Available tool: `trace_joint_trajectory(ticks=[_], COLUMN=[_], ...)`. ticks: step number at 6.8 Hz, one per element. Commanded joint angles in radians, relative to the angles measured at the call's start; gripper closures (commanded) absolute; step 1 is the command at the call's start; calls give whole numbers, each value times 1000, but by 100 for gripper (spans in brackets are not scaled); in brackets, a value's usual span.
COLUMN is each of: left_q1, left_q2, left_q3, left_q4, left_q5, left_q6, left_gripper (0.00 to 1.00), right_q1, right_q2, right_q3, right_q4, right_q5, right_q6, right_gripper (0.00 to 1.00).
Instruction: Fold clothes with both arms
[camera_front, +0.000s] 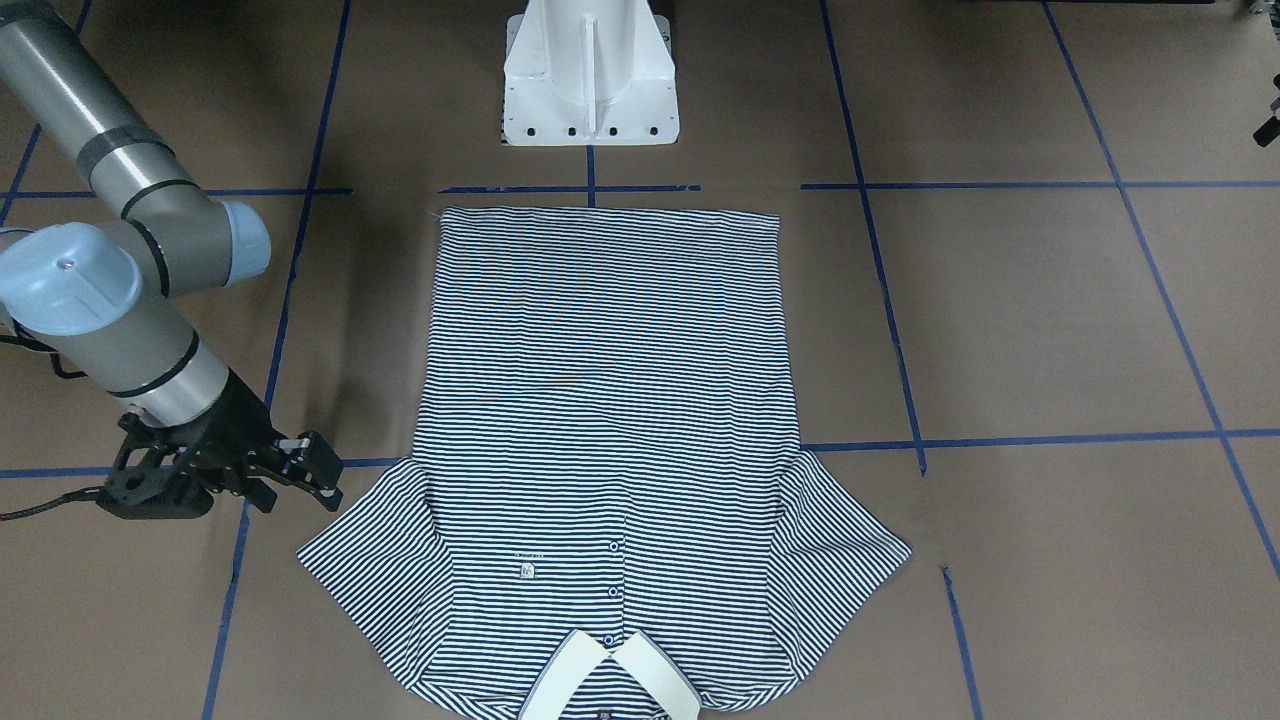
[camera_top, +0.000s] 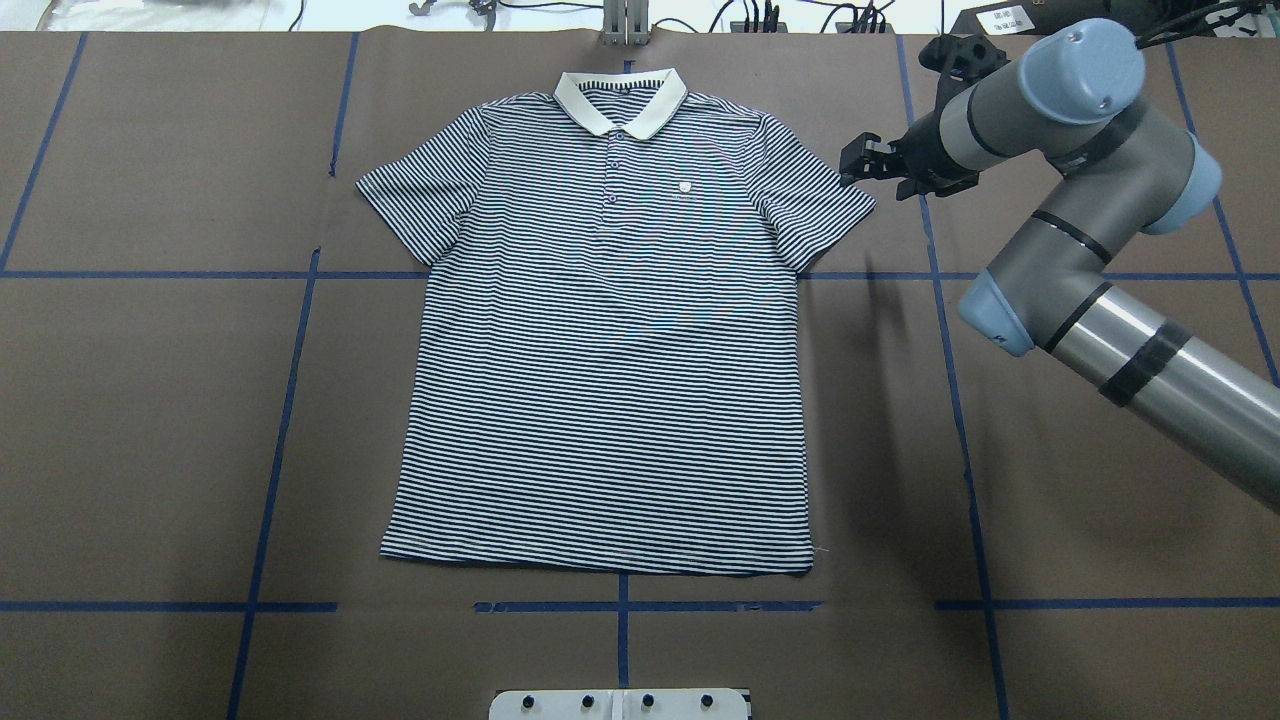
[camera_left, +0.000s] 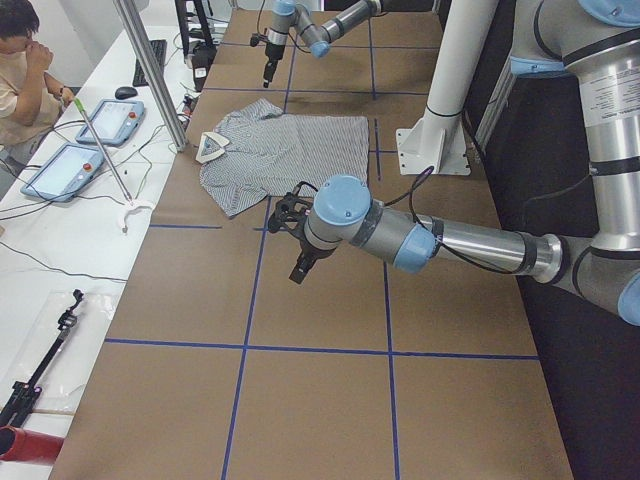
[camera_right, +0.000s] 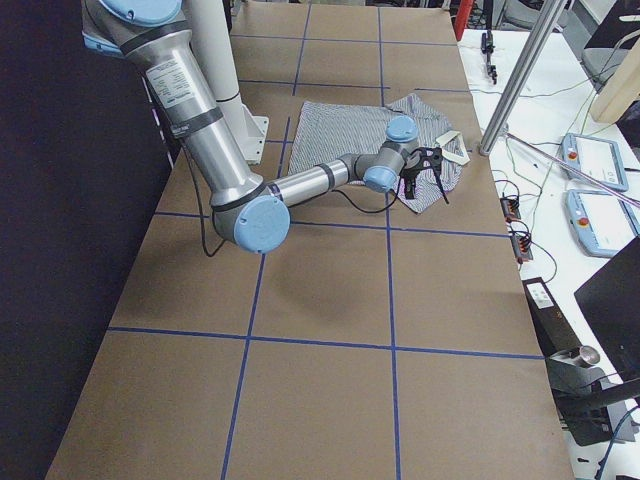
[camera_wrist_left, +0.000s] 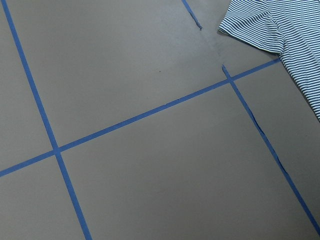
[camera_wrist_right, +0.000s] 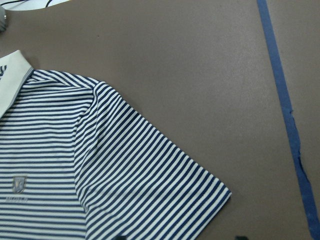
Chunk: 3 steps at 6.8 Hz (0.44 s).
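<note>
The striped polo shirt lies flat and face up on the brown table, its cream collar at the far side from the robot and its hem near the base. My right gripper hovers just beyond the tip of the shirt's sleeve; its fingers stand apart with nothing between them. The front-facing view shows this gripper beside the sleeve corner. That sleeve fills the right wrist view. Only the exterior left view shows my left gripper, raised over bare table beside the shirt; it is open.
The white pedestal base stands close to the shirt's hem. Blue tape lines grid the table. A side bench holds tablets and cables, with a person seated there. A metal pole rises at the table's edge.
</note>
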<state>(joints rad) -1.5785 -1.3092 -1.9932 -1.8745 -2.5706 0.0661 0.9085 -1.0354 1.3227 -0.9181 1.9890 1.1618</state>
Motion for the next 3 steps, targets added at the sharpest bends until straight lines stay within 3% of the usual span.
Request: trace_joint_trajectory(ticks=[1,3], left_q1=[0,0], left_q2=[-1,-1], left_q3=[-10,-9], left_q4=[0,-2], left_q5=[0,0], left_q6=[-32,-32], left_gripper=[0,0], right_q1=[-14,-23], right_q2=[55,75], right_q3=[-110,-164], right_q4=[1,1], right_q5=[-102,-122], right_q6=[3,-4], right_gripper=[31,34])
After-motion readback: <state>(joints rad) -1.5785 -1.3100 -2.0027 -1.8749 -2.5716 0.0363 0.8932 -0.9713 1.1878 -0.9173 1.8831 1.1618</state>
